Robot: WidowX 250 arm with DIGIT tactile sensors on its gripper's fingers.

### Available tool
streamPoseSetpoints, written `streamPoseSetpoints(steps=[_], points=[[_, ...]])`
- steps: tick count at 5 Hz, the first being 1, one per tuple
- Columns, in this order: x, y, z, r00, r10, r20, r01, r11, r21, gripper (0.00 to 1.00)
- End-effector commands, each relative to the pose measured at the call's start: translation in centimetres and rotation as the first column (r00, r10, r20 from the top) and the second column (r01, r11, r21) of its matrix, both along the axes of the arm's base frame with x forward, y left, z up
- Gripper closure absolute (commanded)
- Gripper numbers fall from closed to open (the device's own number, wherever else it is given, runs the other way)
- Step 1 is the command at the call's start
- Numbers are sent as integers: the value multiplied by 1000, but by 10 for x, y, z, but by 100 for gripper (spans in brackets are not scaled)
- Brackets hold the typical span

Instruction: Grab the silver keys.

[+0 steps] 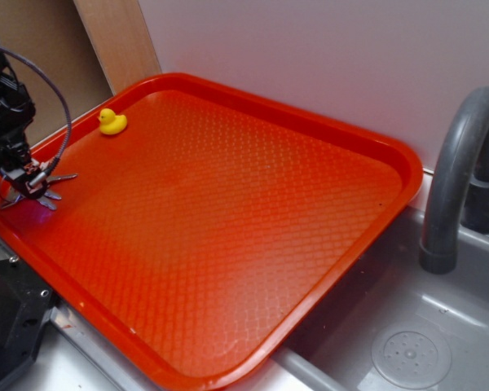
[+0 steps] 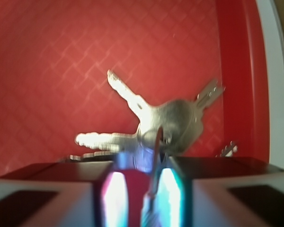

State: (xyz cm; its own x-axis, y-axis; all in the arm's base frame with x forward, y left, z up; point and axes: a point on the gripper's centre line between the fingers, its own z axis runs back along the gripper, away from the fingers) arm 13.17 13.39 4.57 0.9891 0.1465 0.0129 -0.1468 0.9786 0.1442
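— Where is the black jointed robot arm point(image 1: 4, 98) relative to the red plastic tray point(image 1: 399, 163)?

— Over the tray's left edge, near its front-left corner. It points downward, with a grey cable looping off its upper part.

— And the black two-fingered gripper point(image 1: 28, 181)?

— Low, right at the tray's floor. In the wrist view its fingers point(image 2: 57, 189) stand close together, closed on the thin ring of the dull silver metal keys point(image 2: 165, 125), which fan out ahead of the tips
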Motion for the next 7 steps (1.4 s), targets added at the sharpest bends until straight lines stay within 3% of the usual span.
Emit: streamPoseSetpoints(steps=[1,2,3,4,5,6,7], points=[[14,-10,15,999,-18,28,18,1000,19,100],[12,-30,66,980,-139,141,152,984,-88,100],[18,-59,116,939,-304,161,327,934,-143,100],[27,-85,166,918,-385,91,396,900,-183,100],[28,-97,215,921,-382,80,390,909,-148,100],[30,-93,253,931,-354,89,364,921,-142,100],[26,-91,260,933,-348,92,359,921,-150,100]])
